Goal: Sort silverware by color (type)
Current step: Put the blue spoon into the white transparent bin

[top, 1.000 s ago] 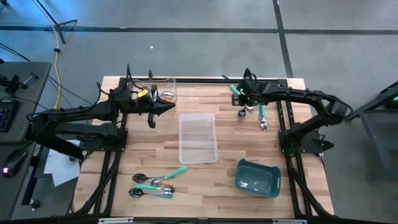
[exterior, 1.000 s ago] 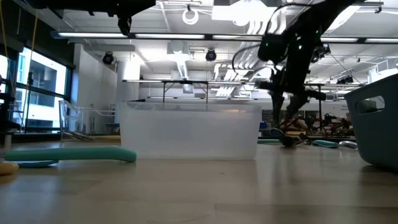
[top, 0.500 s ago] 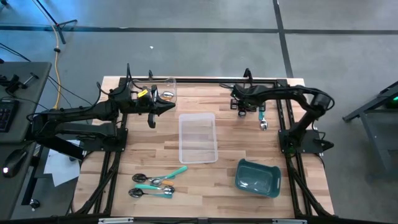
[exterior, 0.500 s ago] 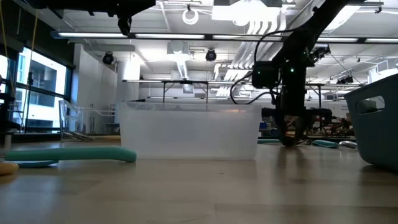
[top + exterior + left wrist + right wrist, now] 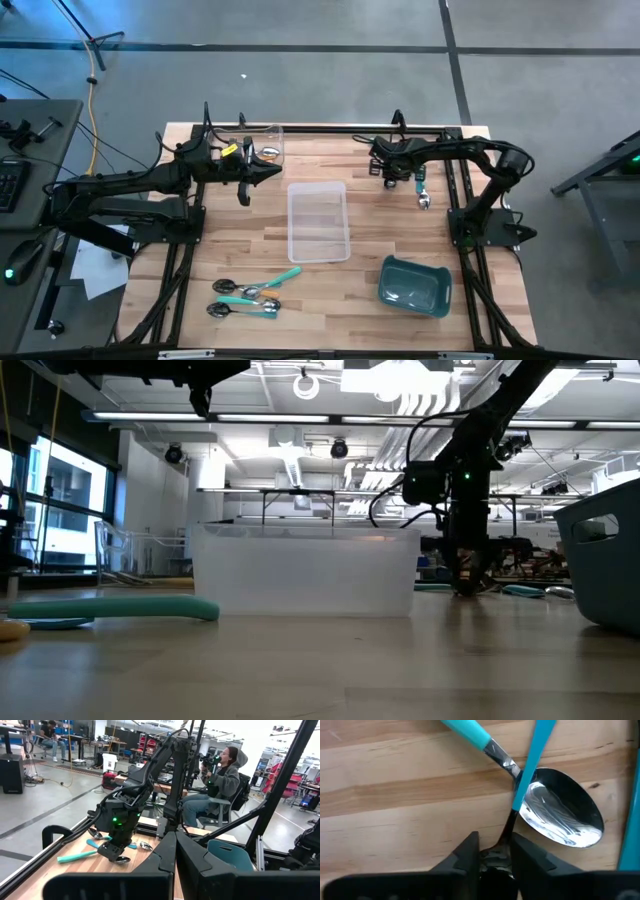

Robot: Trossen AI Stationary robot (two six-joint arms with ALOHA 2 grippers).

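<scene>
Pale wooden table (image 5: 240,235) on a grey floor, with a big clear plastic tray (image 5: 318,222) in the middle.

From above: right gripper (image 5: 392,172) down low on the table, behind and to the right of the big clear tray, right at a little bunch of shiny metal spoons with slim teal handles (image 5: 422,190). Down there to pick one up. Left gripper (image 5: 245,172) waiting behind and to the left of the big clear tray, just beside a small clear plastic tray (image 5: 268,146). More teal-handled spoons (image 5: 250,295) lying in front of the big clear tray, to its left. Rounded teal plastic bin (image 5: 414,284) in front, to its right.

From table height: right gripper (image 5: 466,582) reaching straight down to the wood beyond the big clear tray (image 5: 305,572).

From the left wrist: left gripper (image 5: 175,851) squeezed tight with nothing inside, just resting. Person in a grey hooded top (image 5: 220,782) sitting far behind the table.

From the right wrist: two fingers (image 5: 468,854) closing on the thin metal neck of one teal spoon (image 5: 532,765), which lies across another teal-handled spoon's round bowl (image 5: 560,815). Probably going for the neck because thin enough there to fit between the fingers. Careful lift needed, or a bump to the spoon underneath.
</scene>
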